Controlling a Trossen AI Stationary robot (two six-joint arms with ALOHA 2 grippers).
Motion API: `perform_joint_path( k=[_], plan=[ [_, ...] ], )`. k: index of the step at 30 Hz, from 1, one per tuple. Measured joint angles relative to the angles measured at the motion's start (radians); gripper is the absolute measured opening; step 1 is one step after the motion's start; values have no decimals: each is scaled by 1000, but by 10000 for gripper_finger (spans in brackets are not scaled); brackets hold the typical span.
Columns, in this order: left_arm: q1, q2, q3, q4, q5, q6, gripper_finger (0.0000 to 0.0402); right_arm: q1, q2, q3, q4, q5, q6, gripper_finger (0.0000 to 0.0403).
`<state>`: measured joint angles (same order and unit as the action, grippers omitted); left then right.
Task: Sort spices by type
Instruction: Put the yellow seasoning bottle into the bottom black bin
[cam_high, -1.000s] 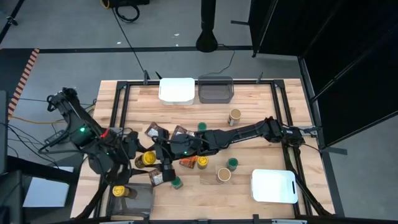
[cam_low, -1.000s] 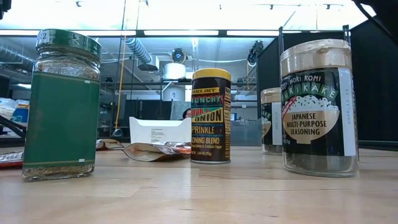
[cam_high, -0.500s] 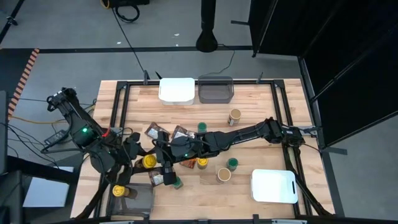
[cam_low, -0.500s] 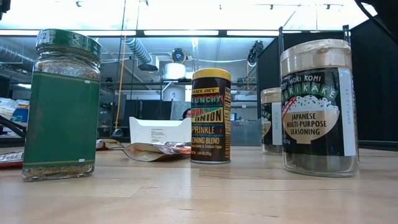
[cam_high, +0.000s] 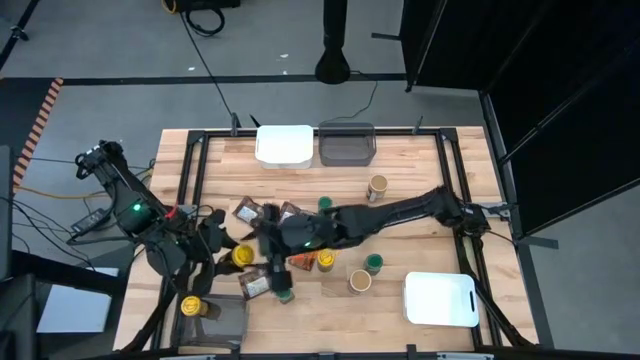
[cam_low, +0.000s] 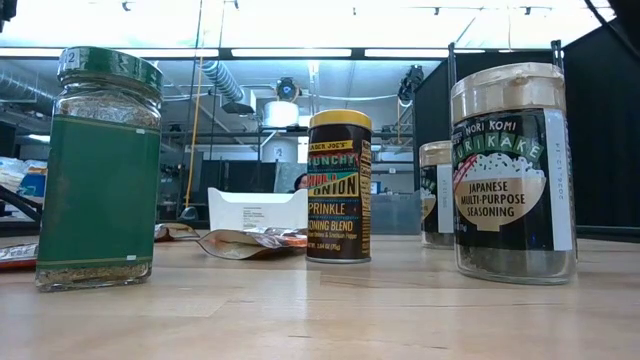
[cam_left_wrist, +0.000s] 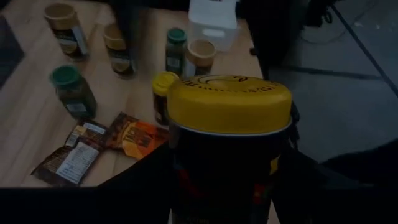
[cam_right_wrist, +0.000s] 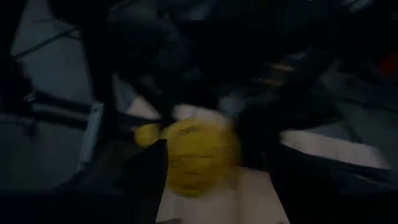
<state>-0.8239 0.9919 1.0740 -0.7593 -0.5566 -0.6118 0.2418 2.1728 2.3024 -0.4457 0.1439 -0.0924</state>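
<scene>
My left gripper (cam_high: 228, 254) is shut on a yellow-lidded jar (cam_high: 241, 257), which fills the left wrist view (cam_left_wrist: 229, 127). My right gripper (cam_high: 268, 243) hovers just right of that jar, open, with the yellow lid (cam_right_wrist: 196, 155) ahead of its fingers. It touches nothing that I can see. Brown packets (cam_high: 246, 212) and an orange packet (cam_high: 304, 262) lie flat nearby. Green-lidded jars (cam_high: 373, 263) and tan-lidded jars (cam_high: 378, 186) stand around them. Another yellow-lidded jar (cam_high: 192, 307) stands in the grey tray (cam_high: 228, 318). My left gripper pinches the yellow-lidded jar by its dark body below the lid (cam_left_wrist: 230, 168), one finger on either side, coming from the table's left. The jar stands upright in the hold. Whether its base is on the table cannot be seen.
A white tray (cam_high: 283, 144) and a grey tray (cam_high: 346, 146) sit at the far edge, and a white tray (cam_high: 440, 299) at the near right. A brown packet (cam_high: 255, 285) and a green-lidded jar (cam_high: 284, 292) lie just near of the grippers. The right arm stretches across the table's middle.
My left gripper has closed on the yellow-lidded jar. My right arm is moving and blurred, and its gripper has shifted slightly away from the packet at the near side. The jars and packets have stayed in place.
</scene>
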Motion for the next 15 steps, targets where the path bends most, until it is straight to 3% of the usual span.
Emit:
perform_joint_path(
  k=[4, 9, 15],
  plan=[
    [-8, 3, -1, 2, -38, -26, 211, -3, -111, 7, -97, 18, 3, 267],
    [-73, 19, -62, 58, -242, -183, 211, 26, -177, -1, -220, 6, 19, 248],
    [-217, 108, -196, 287, -305, -388, 211, 68, -261, 5, -252, 7, 37, 235]
  ],
)
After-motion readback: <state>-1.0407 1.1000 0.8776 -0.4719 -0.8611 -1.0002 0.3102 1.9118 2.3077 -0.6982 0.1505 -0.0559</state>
